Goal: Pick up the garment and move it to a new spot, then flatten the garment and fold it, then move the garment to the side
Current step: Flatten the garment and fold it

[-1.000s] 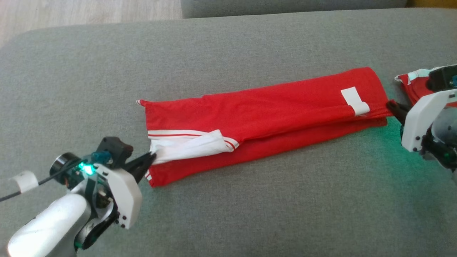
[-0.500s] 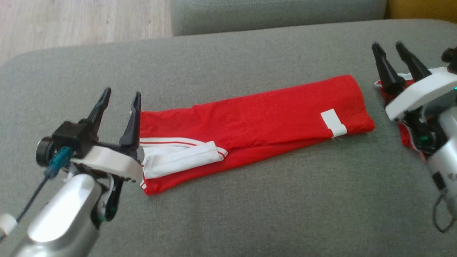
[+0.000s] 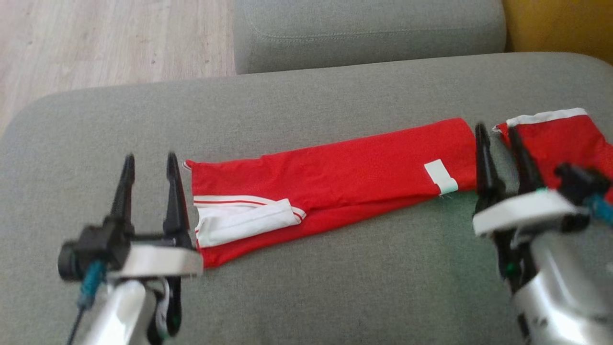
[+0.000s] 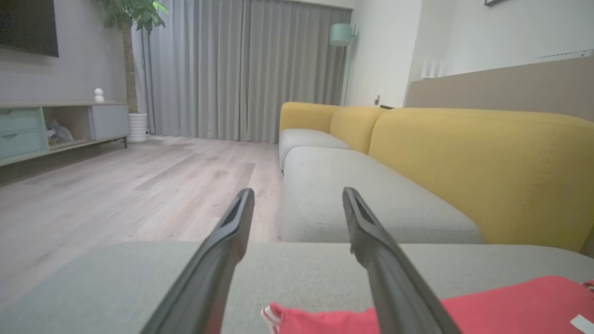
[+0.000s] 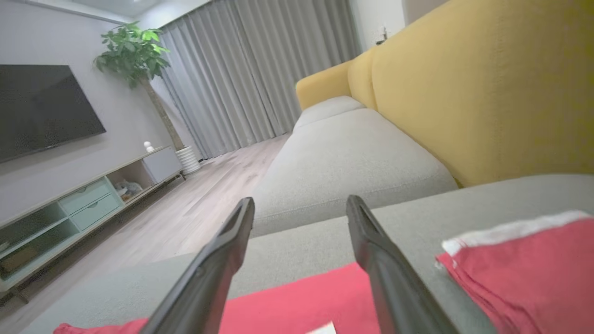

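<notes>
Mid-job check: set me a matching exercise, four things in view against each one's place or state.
1 left gripper
2 right gripper
3 folded garment
4 white label

A stuck on the garment near its right end
B open, at the white-striped end
C open, beside the second red cloth
D lying lengthwise on the grey cushion

Pairs: 1-B, 2-C, 3-D, 4-A
</notes>
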Tool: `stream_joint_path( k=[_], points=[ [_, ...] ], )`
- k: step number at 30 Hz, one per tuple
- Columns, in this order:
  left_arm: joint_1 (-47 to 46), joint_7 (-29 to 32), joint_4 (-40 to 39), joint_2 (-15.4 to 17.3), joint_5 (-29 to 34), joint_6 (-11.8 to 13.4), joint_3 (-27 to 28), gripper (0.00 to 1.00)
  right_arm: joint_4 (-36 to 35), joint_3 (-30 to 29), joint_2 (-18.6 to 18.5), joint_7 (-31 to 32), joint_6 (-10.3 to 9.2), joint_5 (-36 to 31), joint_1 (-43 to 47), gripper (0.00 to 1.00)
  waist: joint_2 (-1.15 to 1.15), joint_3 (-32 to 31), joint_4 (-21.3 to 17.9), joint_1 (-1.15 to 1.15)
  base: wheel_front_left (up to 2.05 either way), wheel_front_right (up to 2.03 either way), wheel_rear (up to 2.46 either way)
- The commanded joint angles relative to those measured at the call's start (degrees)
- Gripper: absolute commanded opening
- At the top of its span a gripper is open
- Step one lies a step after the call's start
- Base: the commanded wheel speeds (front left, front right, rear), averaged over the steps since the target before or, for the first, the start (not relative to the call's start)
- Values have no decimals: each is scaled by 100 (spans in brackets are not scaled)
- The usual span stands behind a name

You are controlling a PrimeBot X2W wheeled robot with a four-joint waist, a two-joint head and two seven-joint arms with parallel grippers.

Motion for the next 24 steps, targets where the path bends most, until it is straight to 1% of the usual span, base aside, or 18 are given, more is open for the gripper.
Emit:
stream_joint_path(
  k=[1,5,7,11,15,17,24],
  points=[
    [-23,-34,-196,-34,154,-13,386,100,-313,-106,167,-62,-5,-205,116,100,0,-22,0,1,0,0,0],
    [476,-35,-91,-374,610,-160,673,100,-653,-529,573,-63,-5,-659,732,100,0,-41,-17,1,0,0,0],
    [611,-35,-25,-530,746,-252,827,100,-752,-617,667,-63,-5,-864,917,100,0,-10,-22,1,0,0,0],
    [627,-35,62,-724,1031,-496,1020,100,-901,-710,760,-64,-5,-1057,1038,100,0,112,10,1,0,0,0],
    [484,-35,110,-880,1239,-739,1176,100,-923,-746,781,-63,-5,-1294,871,100,0,305,61,1,0,0,0],
    [380,-35,150,-946,1341,-865,1188,100,-853,-879,783,-3,-5,-1464,698,100,0,434,108,1,0,0,0],
    [107,-36,251,-1141,1563,-1132,1314,100,-111,-1818,790,615,-5,-2027,-23,100,0,840,279,1,0,0,0]
  ],
)
